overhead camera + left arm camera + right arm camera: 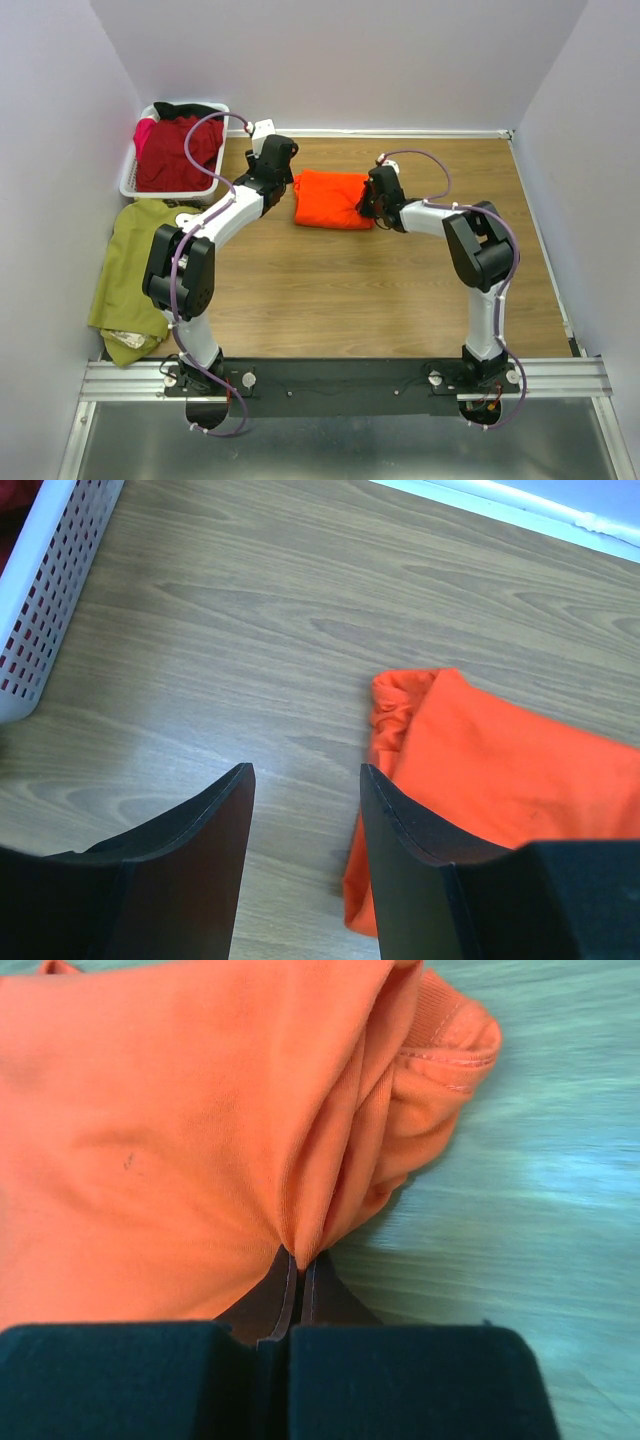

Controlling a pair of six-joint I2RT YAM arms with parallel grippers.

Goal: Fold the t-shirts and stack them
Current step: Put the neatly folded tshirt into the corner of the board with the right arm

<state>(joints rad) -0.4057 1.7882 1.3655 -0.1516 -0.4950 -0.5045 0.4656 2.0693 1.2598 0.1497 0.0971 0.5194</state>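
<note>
Bright orange cloth t-shirt (330, 198) lies folded mid-worktop (350, 300) in the top view. I judge the dark red shirt (175, 155) in the white slatted basket (128, 182) and the olive shirt (125, 255) beside it are not yet folded. Left wrist: my left tool (305, 775) gapes empty beside the orange edge. Right wrist: my right tool (300, 1265) pinches an orange fold.
</note>
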